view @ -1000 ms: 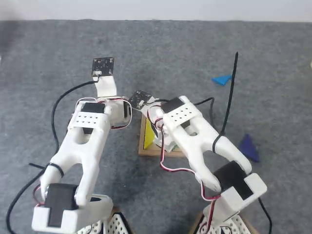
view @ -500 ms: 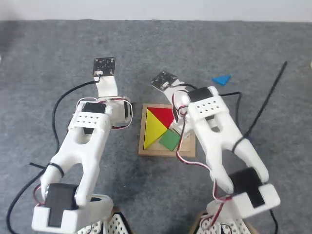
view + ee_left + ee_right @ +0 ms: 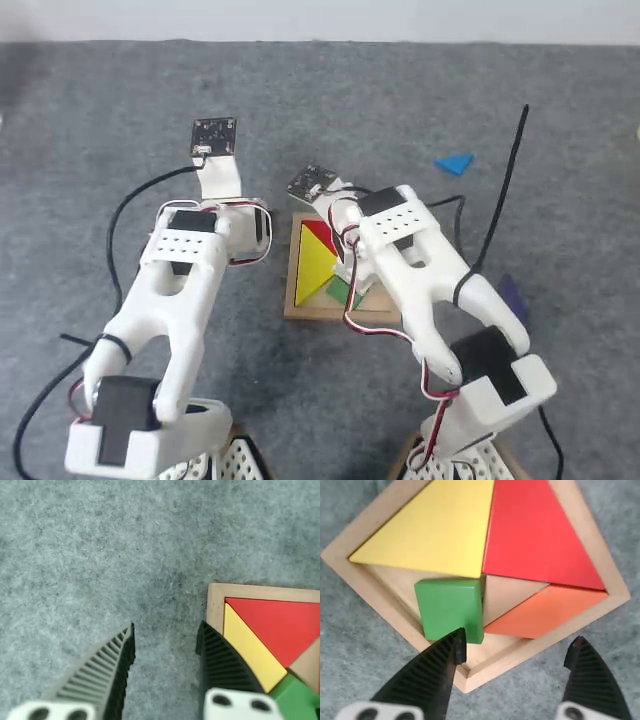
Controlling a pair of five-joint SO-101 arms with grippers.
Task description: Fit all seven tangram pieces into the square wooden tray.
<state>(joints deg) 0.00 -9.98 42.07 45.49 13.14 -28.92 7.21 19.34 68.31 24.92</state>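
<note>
1. The right gripper (image 3: pixel 519 645) hangs over the tray (image 3: pixel 545 638) with its jaws spread and nothing between them; it straddles the tray corner nearest the green square (image 3: pixel 451 607), one finger just beside that piece.
2. The left gripper (image 3: pixel 166 630) is also spread and empty, low over the worktop (image 3: pixel 400 90), just beside the tray's far left corner.
3. Four pieces lie in the tray: a yellow triangle (image 3: pixel 435 530) and a red triangle (image 3: pixel 535 530) edge to edge, the green square at their meeting point, and an orange piece (image 3: pixel 545 612) against the red one; bare wood shows between green and orange and beside the yellow.
4. A pale blue triangle (image 3: pixel 455 163) lies well apart toward the far right of the worktop; a dark blue piece (image 3: pixel 512 295) lies by the right edge, half hidden by the right arm; I cannot tell where the seventh is.
5. Risks, as I judge them: the finger beside the green square may knock it askew; jaws closing here may catch the rim and drag the tray; the loose pieces lie flat on fuzzy cloth, so a grip may slip; the right arm's black cable (image 3: pixel 500 190) may sweep a piece.
6. The worktop is grey and carpet-like; a pale wall (image 3: pixel 320 20) runs along its far edge.
</note>
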